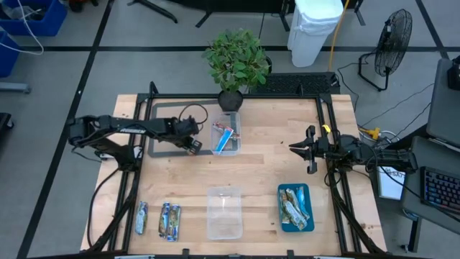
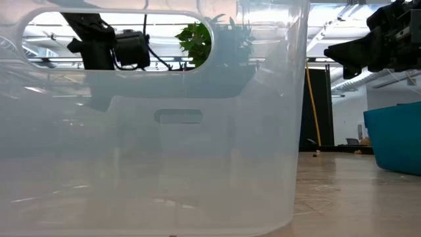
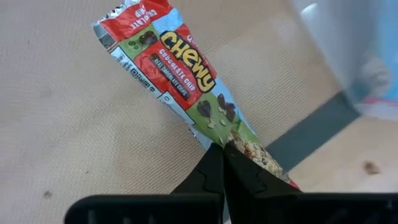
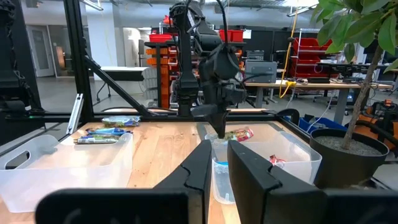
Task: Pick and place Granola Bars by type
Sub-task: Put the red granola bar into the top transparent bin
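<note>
Along the near edge of the worktop we saw three snack bars lying toward the left corner, an empty clear tub at the middle, and a teal tray heaped with more bars toward the right. The tub filled most of the low view.

Farther in, on the right side, the right hand hung above the bare wood, its fingers close together with a narrow gap between them and nothing held.

On the left, the left hand was clenched on the tip of a red-and-green chocolate-chip bar, which dangled from its fingertips in its wrist view. It hovered at the near edge of a grey mat, just beside a second clear tub that already held bars with red and blue wrappers.

At the far edge stood a potted plant in a dark pot.
</note>
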Tool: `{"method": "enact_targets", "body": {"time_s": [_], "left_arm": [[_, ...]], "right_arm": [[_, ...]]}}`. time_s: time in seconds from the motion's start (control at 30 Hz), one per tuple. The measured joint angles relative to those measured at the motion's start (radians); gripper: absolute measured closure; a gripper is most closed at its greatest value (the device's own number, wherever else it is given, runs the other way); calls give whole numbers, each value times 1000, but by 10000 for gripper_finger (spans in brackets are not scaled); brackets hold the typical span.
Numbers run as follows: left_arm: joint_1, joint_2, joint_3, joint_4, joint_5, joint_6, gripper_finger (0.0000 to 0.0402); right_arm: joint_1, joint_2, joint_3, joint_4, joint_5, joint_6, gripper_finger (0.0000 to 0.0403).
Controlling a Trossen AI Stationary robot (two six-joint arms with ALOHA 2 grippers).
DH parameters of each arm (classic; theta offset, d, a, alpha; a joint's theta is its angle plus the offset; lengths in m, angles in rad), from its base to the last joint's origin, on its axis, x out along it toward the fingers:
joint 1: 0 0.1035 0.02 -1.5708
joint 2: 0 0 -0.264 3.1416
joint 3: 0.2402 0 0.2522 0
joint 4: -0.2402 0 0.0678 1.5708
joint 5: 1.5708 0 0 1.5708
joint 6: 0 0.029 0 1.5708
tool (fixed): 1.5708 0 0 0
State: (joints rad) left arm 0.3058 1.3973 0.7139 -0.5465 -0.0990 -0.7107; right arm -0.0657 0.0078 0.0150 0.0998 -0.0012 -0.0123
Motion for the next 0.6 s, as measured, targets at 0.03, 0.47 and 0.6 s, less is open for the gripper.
{"method": "enact_targets", "body": {"time_s": [0.03,0.47,0.6], "left_arm": [[0,-15,0,0,0,5,399],[0,-199,0,2,-16,52,399],[1,-254,0,7,-18,86,400]], "right_arm": [[0,0,0,0,0,0,358],[0,0,0,0,0,0,359],[0,0,0,0,0,0,359]]}}
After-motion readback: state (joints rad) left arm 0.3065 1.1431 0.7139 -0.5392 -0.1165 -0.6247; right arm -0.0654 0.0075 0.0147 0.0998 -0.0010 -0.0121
